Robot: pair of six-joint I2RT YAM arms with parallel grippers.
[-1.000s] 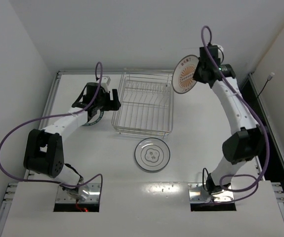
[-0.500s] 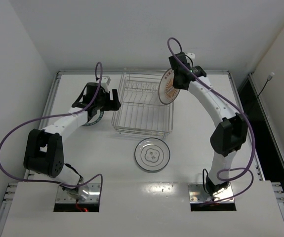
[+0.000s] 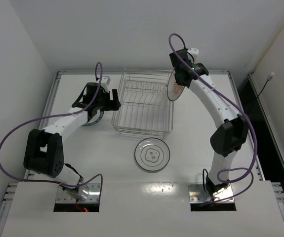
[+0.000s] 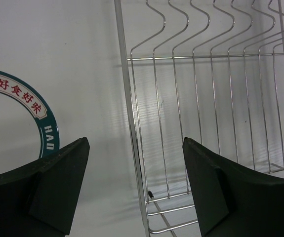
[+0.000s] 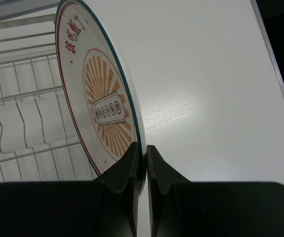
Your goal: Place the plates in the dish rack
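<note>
The right gripper [image 5: 142,148] was clamped on the round white orange-sunburst plate [image 5: 102,108] at the silver wire dish rack [image 3: 142,131]; the left gripper [image 4: 134,148] was spread empty. Nothing was racked yet.

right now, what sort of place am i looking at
Probably a robotics lab cell, not a kitchen: a white table boxed in by plain white walls, two cabled robot arms bolted at its near edge, a wire dish rack and plates as props.

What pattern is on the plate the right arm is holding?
Orange sunburst centre on the white plate; right wrist view shows it best.
</note>
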